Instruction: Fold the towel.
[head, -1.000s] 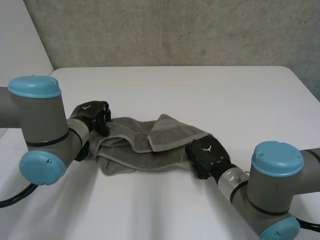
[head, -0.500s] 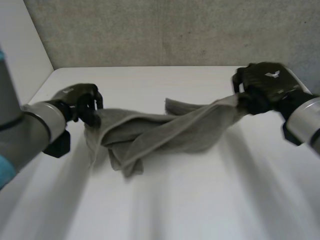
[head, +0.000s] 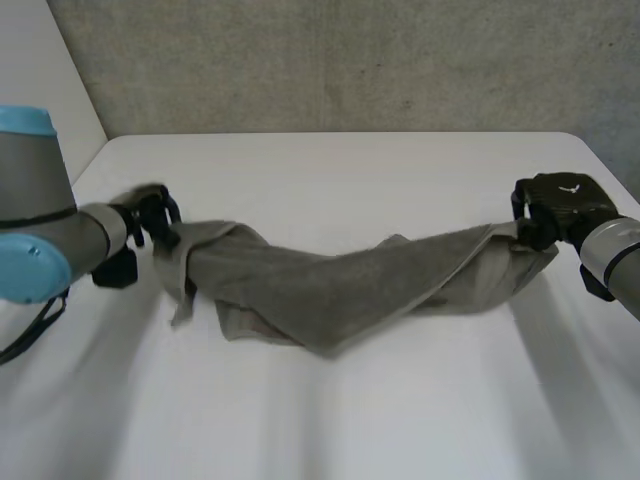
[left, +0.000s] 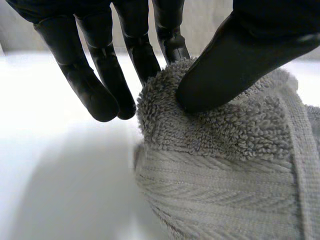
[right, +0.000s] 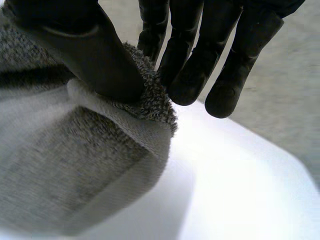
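Note:
A grey towel (head: 340, 285) hangs stretched and twisted between my two hands, sagging to the white table (head: 330, 170) in its middle. My left hand (head: 150, 212) pinches the towel's left end; in the left wrist view the thumb (left: 235, 65) presses the terry cloth (left: 225, 165) against a finger. My right hand (head: 560, 208) holds the right end near the table's right edge; in the right wrist view its thumb (right: 85, 45) clamps the towel's hemmed corner (right: 145, 112) against the fingers.
A grey concrete wall (head: 350, 60) rises behind the table. The table's far edge (head: 340, 134) runs below it, and the right edge lies close past my right hand.
Both hands have moved apart from the crumpled towel's sides, lifting its right end and pulling it out into a long stretched band. The right hand swung far to the right.

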